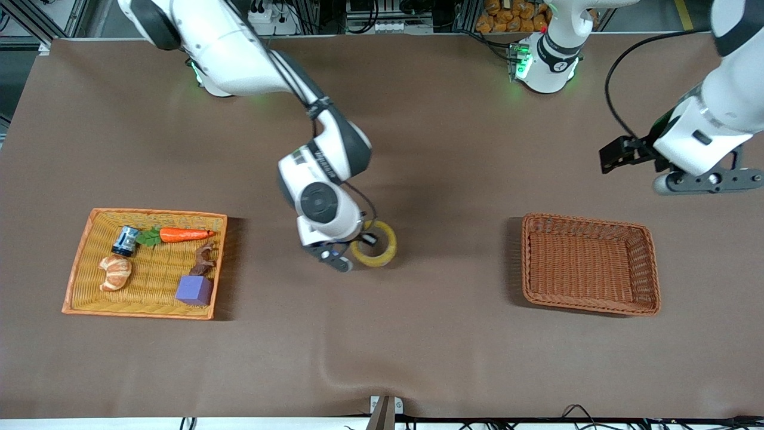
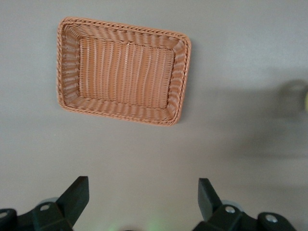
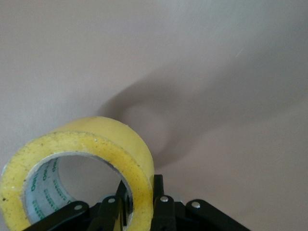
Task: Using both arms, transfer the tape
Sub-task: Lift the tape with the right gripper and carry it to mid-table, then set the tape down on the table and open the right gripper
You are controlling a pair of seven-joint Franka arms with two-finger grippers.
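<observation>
Care meant lifting the yellowish translucent tape roll (image 1: 374,243) level mid-table, right claw (image 1: 349,251) pinching its wall, while left claw (image 1: 686,173) waited spread.

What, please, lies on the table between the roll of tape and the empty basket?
Nothing: in the front view only bare brown tablecloth stretches between the tape, held by the right gripper, and the empty basket.

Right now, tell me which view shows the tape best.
The right wrist view: the tape fills its lower left, the right gripper shut on its wall. The front view shows it small, partly hidden. The left wrist view shows only a blurred edge.
</observation>
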